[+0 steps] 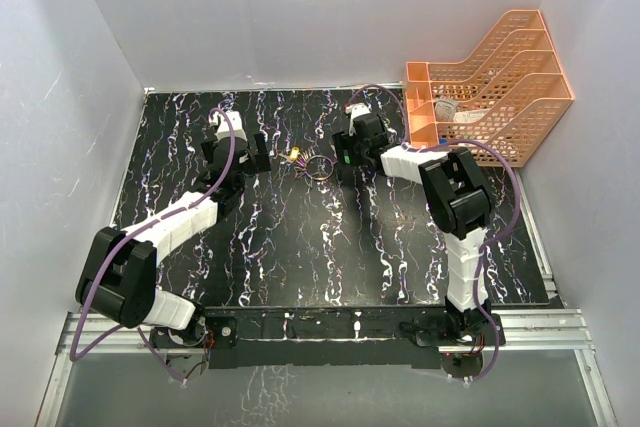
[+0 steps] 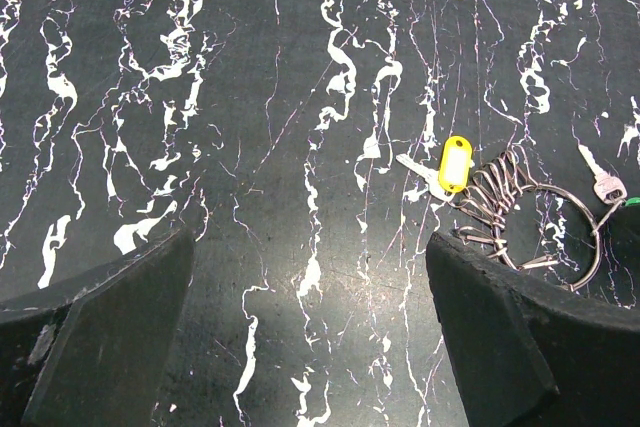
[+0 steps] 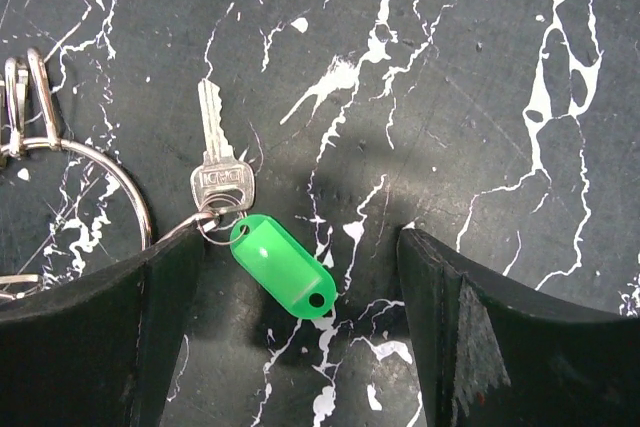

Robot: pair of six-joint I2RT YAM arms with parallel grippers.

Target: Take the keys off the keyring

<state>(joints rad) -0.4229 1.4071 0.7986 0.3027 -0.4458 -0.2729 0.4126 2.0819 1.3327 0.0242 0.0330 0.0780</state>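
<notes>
A silver key (image 3: 215, 152) with a glossy oval green tag (image 3: 283, 265) is straddled by the down-pointed right pincer (image 3: 302, 292), parted and empty; the left pincer (image 2: 310, 287) is likewise spread wide, empty.

The keyring (image 1: 318, 167) lies on the table (image 1: 300, 257) between left hand (image 1: 262, 153) and right hand (image 1: 342, 153), seemingly touching neither.

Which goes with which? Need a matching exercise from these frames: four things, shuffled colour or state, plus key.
Things
1. file rack
2. keyring
3. left gripper
4. key tag in the right wrist view

Colour or state
a. green
b. open, nothing between its fingers
c. orange
d. silvery

Pairs: 1-c, 2-d, 3-b, 4-a
</notes>
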